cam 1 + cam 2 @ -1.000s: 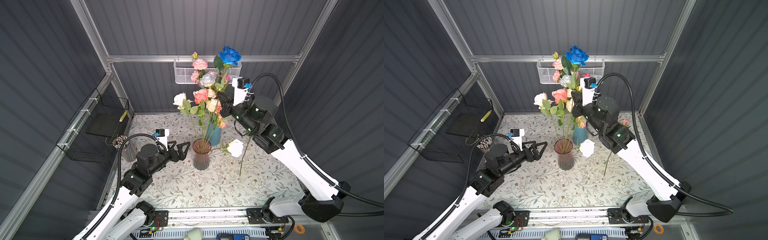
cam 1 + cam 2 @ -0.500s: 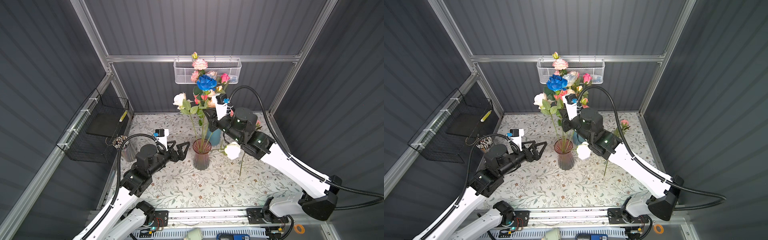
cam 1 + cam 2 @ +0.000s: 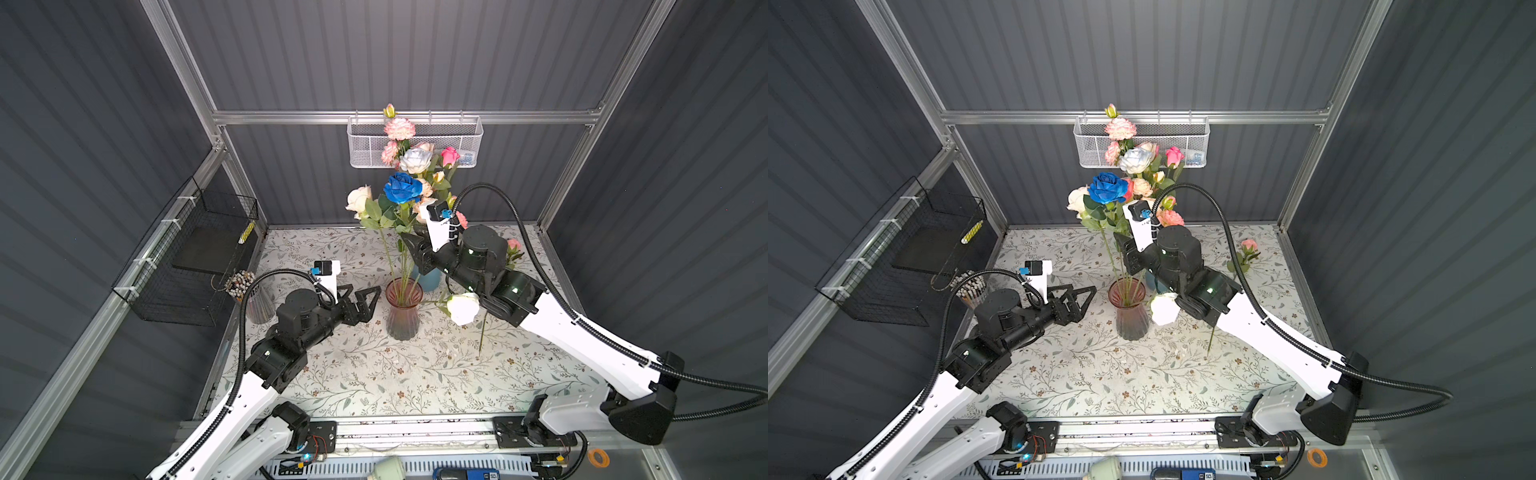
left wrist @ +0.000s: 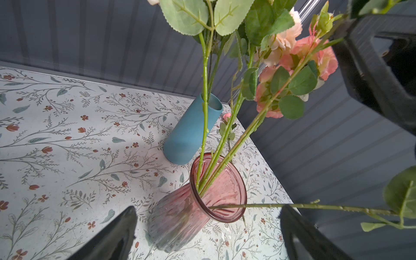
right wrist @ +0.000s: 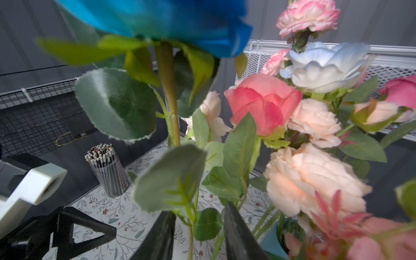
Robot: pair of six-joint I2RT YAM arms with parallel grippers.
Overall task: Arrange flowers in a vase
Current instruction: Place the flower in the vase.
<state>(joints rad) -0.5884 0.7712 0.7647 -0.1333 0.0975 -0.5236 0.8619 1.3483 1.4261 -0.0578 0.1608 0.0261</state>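
- Standing nearest on the flower-patterned bench [image 3: 374,382], the pink glass vase [image 3: 402,324] holds several green stems upright. One more stem lies across its rim, with its white rose [image 3: 463,308] hanging outside.
- Just beside that vase sits the left tool [image 3: 376,305], its fingers spread wide and holding nothing.
- Above the vase hovers the right tool [image 5: 198,210], fingers parted around the stem of the blue rose [image 3: 402,188], with a gap on either side. The bloom stands next to a cream rose [image 3: 359,199].
- Just behind stands the blue vase [image 3: 432,279], carrying the bunch of pink, peach and white flowers [image 3: 415,160].
- At the bench's left edge a clear cup [image 3: 257,307] is packed with pencils.
- On the left wall a black wire basket [image 3: 166,291] holds a dark flat item.
- On the back wall hangs a white mesh basket [image 3: 365,145]; I cannot tell what is in it.
- A second ago the blue rose was up by the mesh basket, with the right tool raised beside it. Now it has come down over the pink glass vase. The left tool is unchanged.
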